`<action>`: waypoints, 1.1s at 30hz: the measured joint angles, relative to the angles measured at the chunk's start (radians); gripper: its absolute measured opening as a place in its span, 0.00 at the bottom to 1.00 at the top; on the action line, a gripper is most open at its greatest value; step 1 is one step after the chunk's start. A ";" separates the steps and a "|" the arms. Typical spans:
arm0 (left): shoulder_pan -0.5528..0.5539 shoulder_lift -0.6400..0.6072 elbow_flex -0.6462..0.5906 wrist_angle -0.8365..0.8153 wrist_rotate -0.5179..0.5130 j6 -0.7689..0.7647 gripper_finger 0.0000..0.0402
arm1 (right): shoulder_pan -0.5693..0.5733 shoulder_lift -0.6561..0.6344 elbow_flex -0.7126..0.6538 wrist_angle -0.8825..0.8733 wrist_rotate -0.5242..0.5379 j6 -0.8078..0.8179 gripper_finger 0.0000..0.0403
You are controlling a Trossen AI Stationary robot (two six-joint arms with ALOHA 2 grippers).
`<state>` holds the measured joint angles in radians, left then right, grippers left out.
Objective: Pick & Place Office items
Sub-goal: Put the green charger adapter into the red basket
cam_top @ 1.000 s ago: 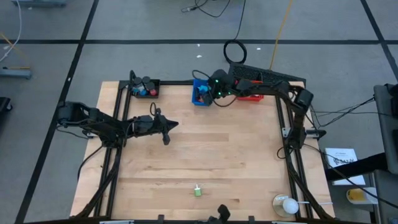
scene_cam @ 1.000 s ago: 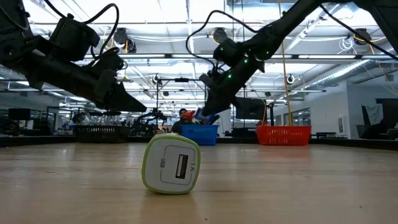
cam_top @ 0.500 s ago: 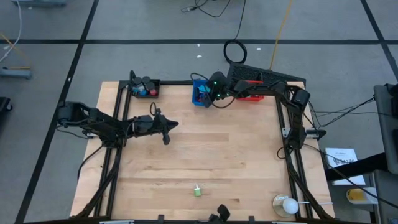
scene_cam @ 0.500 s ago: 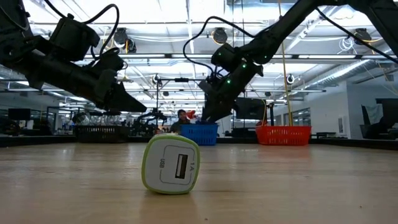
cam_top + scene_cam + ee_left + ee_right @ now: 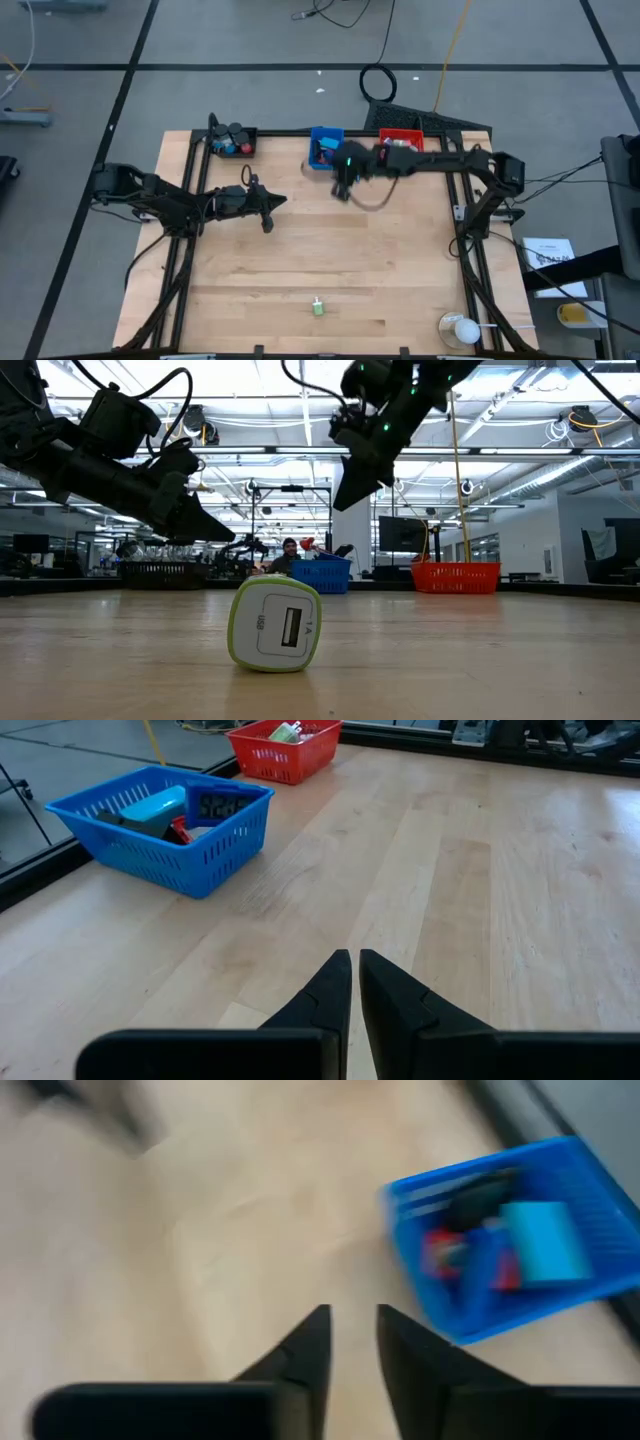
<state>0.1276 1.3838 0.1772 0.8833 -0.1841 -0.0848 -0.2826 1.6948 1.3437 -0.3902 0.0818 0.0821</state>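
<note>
Green-and-white charger (image 5: 317,307) lying near the desk's (image 5: 330,260) front edge, left claw (image 5: 267,213) pinched shut and empty over the middle-left, right claw (image 5: 342,190) slightly parted, holding nothing, just in front of the blue bin (image 5: 323,146) of office items at the back edge

The surface (image 5: 300,260) carries three bins along its far edge: one black bin (image 5: 232,141) at the far left corner, one blue bin (image 5: 322,147) near the middle, and one red bin (image 5: 402,143) beside it toward the right. One green-and-white charger block (image 5: 317,307) stands alone near the near edge, and one roundish white object in a clear holder (image 5: 462,329) sits at the near right corner. Two arms reach over the surface, one per side; the small items inside the bins are too crowded to count.
</note>
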 joint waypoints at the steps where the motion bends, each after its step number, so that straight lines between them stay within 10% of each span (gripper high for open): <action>1: 0.000 0.000 0.000 0.000 0.000 -0.001 0.08 | 0.040 -0.004 -0.003 -0.017 0.013 -0.010 0.16; 16: -0.152 0.000 0.015 -0.024 0.147 0.072 0.08 | 0.487 -0.008 -0.185 0.040 0.172 0.063 0.00; 27: -0.491 0.236 0.248 -0.090 0.132 0.056 0.09 | 0.573 -0.008 -0.516 0.583 0.074 0.084 0.00; 33: -0.561 0.394 0.448 -0.164 0.173 0.112 0.27 | 0.607 -0.008 -0.600 0.746 0.074 0.093 0.01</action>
<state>-0.4331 1.7773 0.6248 0.7198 -0.0115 0.0272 0.3246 1.6867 0.7440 0.3561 0.1561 0.1749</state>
